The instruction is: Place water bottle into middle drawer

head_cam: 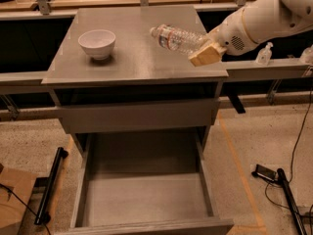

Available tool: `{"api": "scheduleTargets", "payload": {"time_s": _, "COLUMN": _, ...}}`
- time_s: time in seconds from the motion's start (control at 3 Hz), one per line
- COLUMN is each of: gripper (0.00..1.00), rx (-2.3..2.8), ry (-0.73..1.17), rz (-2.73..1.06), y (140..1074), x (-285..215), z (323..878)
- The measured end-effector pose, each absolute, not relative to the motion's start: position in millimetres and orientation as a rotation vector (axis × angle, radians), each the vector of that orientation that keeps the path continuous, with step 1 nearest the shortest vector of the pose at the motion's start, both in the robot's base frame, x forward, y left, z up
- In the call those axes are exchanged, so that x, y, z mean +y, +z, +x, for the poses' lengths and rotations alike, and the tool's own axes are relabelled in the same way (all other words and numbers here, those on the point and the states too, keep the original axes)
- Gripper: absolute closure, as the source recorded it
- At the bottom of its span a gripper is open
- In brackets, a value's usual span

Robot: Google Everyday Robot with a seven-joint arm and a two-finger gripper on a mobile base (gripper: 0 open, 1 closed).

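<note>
The water bottle (175, 38) is clear crinkled plastic with a pale label band. It is held tilted in the air above the right part of the cabinet top (132, 58), its cap end pointing left. My gripper (205, 50), with tan fingertips, is shut on the bottle's base end near the cabinet's right front corner. The white arm reaches in from the upper right. The middle drawer (146, 199) is pulled wide open below, a deep grey tray with a bare floor.
A white bowl (97, 43) stands on the left of the cabinet top. The top drawer front (137, 116) is closed. A pump dispenser bottle (264, 53) stands on the right ledge. A black tool and cables (279, 180) lie on the floor at right, and a black bar (51, 185) at left.
</note>
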State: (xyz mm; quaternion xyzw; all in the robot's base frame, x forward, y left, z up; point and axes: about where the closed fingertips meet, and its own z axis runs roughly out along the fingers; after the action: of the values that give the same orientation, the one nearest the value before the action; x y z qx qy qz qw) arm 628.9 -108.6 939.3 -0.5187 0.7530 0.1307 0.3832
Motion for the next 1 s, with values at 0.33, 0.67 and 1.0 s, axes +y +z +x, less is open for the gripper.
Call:
{"api": "scheduleTargets", "payload": {"time_s": 0.33, "gripper": 1.00, "rx": 1.915, "ry": 0.337, "rz": -1.331, "y": 938.5, "x": -104.4, "z": 631.1}}
{"api": "scheduleTargets", "payload": {"time_s": 0.67, "gripper": 1.00, "rx": 1.886, "ry": 0.394, "rz": -1.392, "y": 925.7, "x": -93.7, "z": 625.9}}
{"api": "scheduleTargets", "payload": {"time_s": 1.0, "gripper": 1.00, "rx": 1.803, "ry": 0.543, "rz": -1.484, "y": 894.3, "x": -61.9, "z": 587.0}}
